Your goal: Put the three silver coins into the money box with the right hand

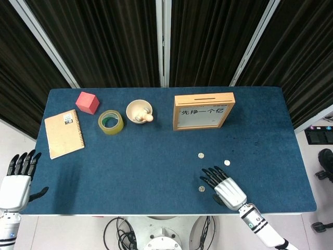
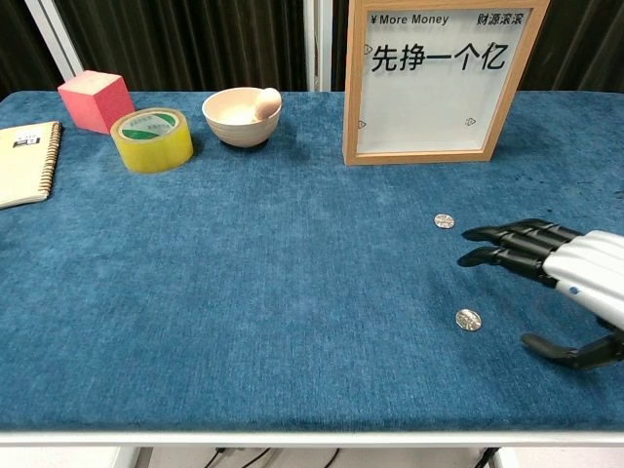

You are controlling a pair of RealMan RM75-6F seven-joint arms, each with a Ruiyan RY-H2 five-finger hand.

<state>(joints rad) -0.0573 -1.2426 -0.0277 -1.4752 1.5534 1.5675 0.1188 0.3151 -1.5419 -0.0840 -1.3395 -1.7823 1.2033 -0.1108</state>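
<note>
Surface (image 1: pixel 156 156) first: blue cloth, my right hand (image 1: pixel 225 188) low over it, fingers (image 2: pixel 507 246) apart and holding nothing. Money box (image 1: pixel 203 111) stands well beyond the fingertips. Left hand (image 1: pixel 15 182) is off the edge, fingers spread. One coin (image 2: pixel 469 320) lies just under the fingers, another (image 2: pixel 445 221) just ahead, the third (image 1: pixel 227 162) beside them.

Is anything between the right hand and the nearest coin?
Nothing visible. The right hand hovers open beside the nearest coin, with only bare cloth between them. The money box stands farther back.
</note>
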